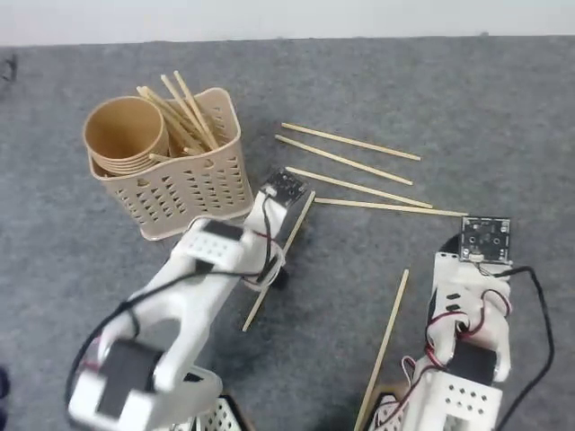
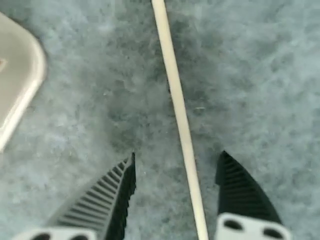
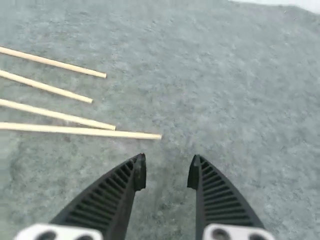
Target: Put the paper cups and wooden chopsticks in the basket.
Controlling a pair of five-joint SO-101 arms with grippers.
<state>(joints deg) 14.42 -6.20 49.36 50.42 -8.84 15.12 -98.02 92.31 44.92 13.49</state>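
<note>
left gripper open wide, empty, low over the grey carpet; 1 pale thin wooden chopstick runs lengthwise through the gap between the jaws; its long axis lines up with the fingers, so the closing direction is square across it; it sits off-centre, closer to 1 jaw, and I can't tell if it touches.

High view: that stick lies diagonal, far end to the right, near end to the left, under the left wrist; beige perforated plastic basket is just far-left of it, with a stack of brown paper cups and several sticks already inside.

My read: next move is drop and pinch, no wrist roll; risk is the off-centre stick getting shoved sideways.

right gripper moderately open over bare carpet, holding nothing; 4 loose chopsticks lie far-left of it, axes roughly left-right; 1 more stick lies near, between the 2 arms.
</note>
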